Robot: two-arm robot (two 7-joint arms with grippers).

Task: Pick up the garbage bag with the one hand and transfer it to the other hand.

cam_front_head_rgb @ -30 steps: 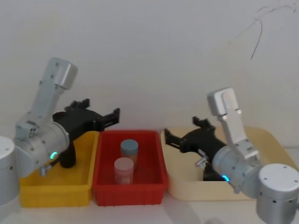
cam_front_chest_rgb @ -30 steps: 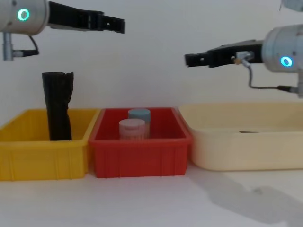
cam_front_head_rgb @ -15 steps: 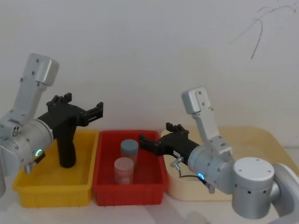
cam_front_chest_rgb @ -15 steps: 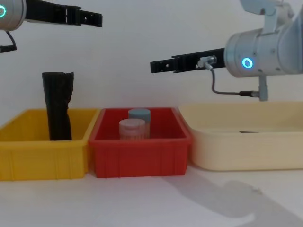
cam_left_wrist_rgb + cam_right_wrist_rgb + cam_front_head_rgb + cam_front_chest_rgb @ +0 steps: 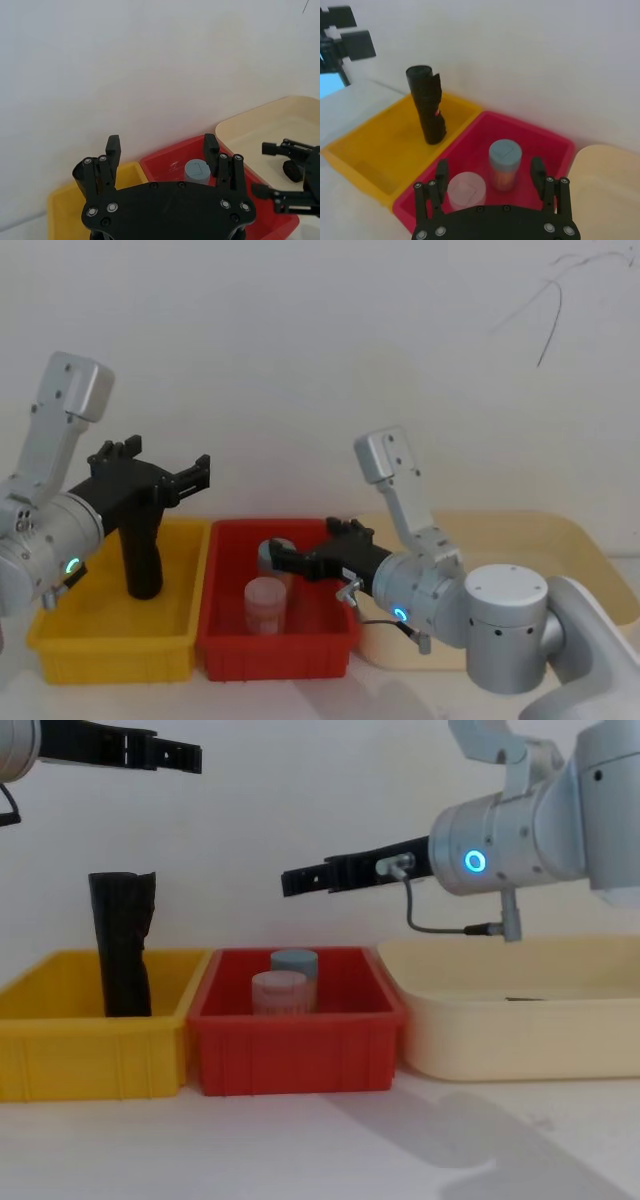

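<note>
Left gripper (image 5: 161, 146): fingers spread wide with nothing between them. It hangs high over the right end of the yellow bin (image 5: 60, 1050), on the arm with the green-cyan light, and points to the right.
Right gripper (image 5: 300, 880): just as wide and just as empty. It reaches leftward on the arm with the blue ring light and hovers above the red bin (image 5: 300, 1055), clear of the jars below.
Gap between grippers: well apart, fingertips roughly facing each other, with the left one higher than the right.
Garbage bag (image 5: 120, 945): stands on end inside the yellow bin, toward its far side. It is well below the left gripper, and neither gripper touches it.
Bag's look: a dull black roll of plastic, tall enough to stick up well past the bin's rim. The body is a fairly even cylinder, though from the side the top edge looks ragged and flares a little wider than the rest. From the right wrist it seems to lean slightly.
Red bin: in the middle, just beside the yellow bin on its left and the cream tray (image 5: 500, 1040) on its right.
Jars: a blue-lidded jar (image 5: 294, 963) stands farther back and a pale-lidded jar (image 5: 278, 990) just in front of it. Both are upright in the red bin.
Cream tray: I cannot tell whether anything lies in it.
</note>
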